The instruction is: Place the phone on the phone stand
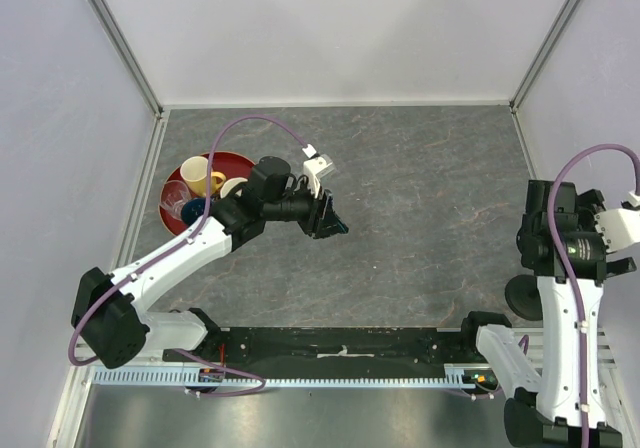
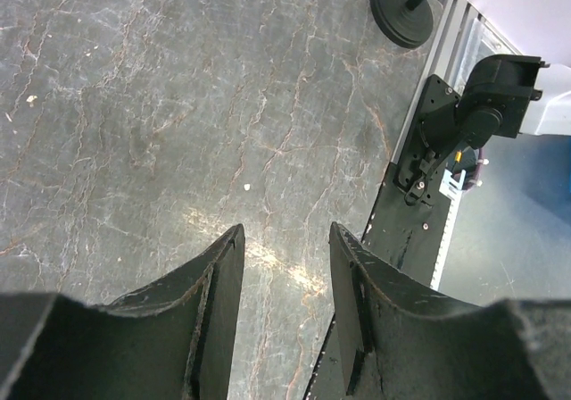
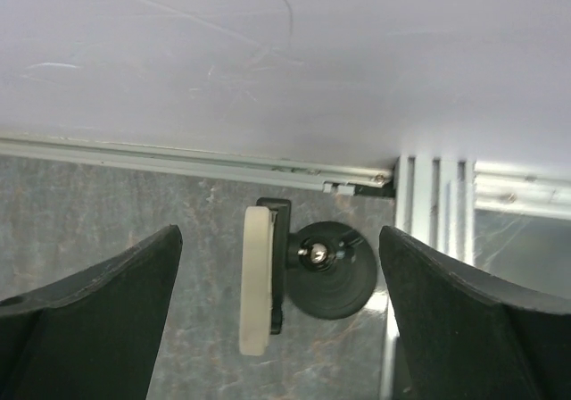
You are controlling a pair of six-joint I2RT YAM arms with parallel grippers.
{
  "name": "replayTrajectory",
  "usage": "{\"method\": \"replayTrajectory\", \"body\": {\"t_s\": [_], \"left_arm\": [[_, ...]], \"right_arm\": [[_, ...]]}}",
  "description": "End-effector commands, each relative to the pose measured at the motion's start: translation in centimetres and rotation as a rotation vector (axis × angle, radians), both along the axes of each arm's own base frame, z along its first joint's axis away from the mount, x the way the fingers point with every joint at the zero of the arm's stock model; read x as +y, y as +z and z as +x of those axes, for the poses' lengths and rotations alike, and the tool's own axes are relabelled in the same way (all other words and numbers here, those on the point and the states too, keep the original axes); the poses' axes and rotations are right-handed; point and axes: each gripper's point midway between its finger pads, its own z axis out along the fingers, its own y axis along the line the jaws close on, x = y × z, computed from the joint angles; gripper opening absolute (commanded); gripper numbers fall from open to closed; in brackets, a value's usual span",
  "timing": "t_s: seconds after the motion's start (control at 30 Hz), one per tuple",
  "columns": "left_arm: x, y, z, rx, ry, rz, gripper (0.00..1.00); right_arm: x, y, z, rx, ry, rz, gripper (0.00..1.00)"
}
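Flat cream-edged smartphone [image 3: 256,279] stood edge-on at the small black disc-based phone stand [image 3: 335,270], between the spread fingers of the right claw [image 3: 281,239].

The smartphone rested against the phone stand's clamp, near the metal rail at the table's right side. The right claw hung over it with jaws wide apart, gripping nothing and touching neither. The left claw [image 1: 331,218], likewise parted and empty, hovered over the grey marble-patterned tabletop [image 1: 420,188], well apart from both. There was one smartphone, one phone stand and two claws. A round red tray [image 1: 175,183] held one yellow mug [image 1: 197,176], one white cup [image 1: 234,187] and one clear glass [image 1: 174,200].
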Motion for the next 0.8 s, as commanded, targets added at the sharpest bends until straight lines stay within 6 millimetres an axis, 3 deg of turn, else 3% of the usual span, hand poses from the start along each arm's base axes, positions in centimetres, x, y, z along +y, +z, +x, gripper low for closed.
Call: {"method": "replayTrajectory", "body": {"t_s": [0.0, 0.1, 0.23, 0.27, 0.43, 0.53, 0.57, 0.63, 0.67, 0.73, 0.77], "left_arm": [[-0.2, 1.2, 0.5, -0.05, 0.002, 0.0, 0.49], [-0.1, 1.4, 0.6, -0.068, 0.007, -0.006, 0.49], [0.5, 3.3, 0.8, -0.152, 0.038, -0.047, 0.49], [0.7, 3.6, 0.9, -0.179, 0.049, -0.06, 0.49], [2.4, 6.6, 1.2, -0.349, 0.123, -0.12, 0.49], [3.6, 8.9, 0.5, -0.443, 0.15, -0.167, 0.49], [4.5, 10.7, -0.1, -0.481, 0.172, -0.203, 0.49], [6.0, 12.5, -0.7, -0.486, 0.227, -0.22, 0.5], [6.8, 14.7, -1.3, -0.504, 0.253, -0.253, 0.51], [9.6, 18.5, -3.0, -0.519, 0.339, -0.335, 0.53], [10.9, 21.5, -4.0, -0.543, 0.368, -0.4, 0.6]], "right_arm": [[-0.5, 4.9, -0.5, 0.062, 0.137, -0.13, 0.98], [-0.1, 8.3, -0.1, 0.05, 0.265, -0.205, 0.98], [2.4, 12.7, 2.1, -0.063, 0.549, -0.308, 0.98], [4.5, 13.3, 3.8, -0.116, 0.704, -0.315, 0.98], [9.0, 17.9, 5.6, -0.379, 0.913, -0.261, 0.98], [12.9, 21.2, 5.9, -0.513, 1.114, -0.271, 0.98], [13.9, 22.1, 5.7, -0.554, 1.161, -0.276, 0.98], [15.9, 24.3, 5.2, -0.617, 1.276, -0.302, 0.98], [16.6, 25.9, 4.3, -0.662, 1.314, -0.31, 0.98], [17.4, 27.0, 4.3, -0.694, 1.351, -0.288, 0.98], [17.8, 27.9, 3.6, -0.718, 1.379, -0.312, 0.98]]}}
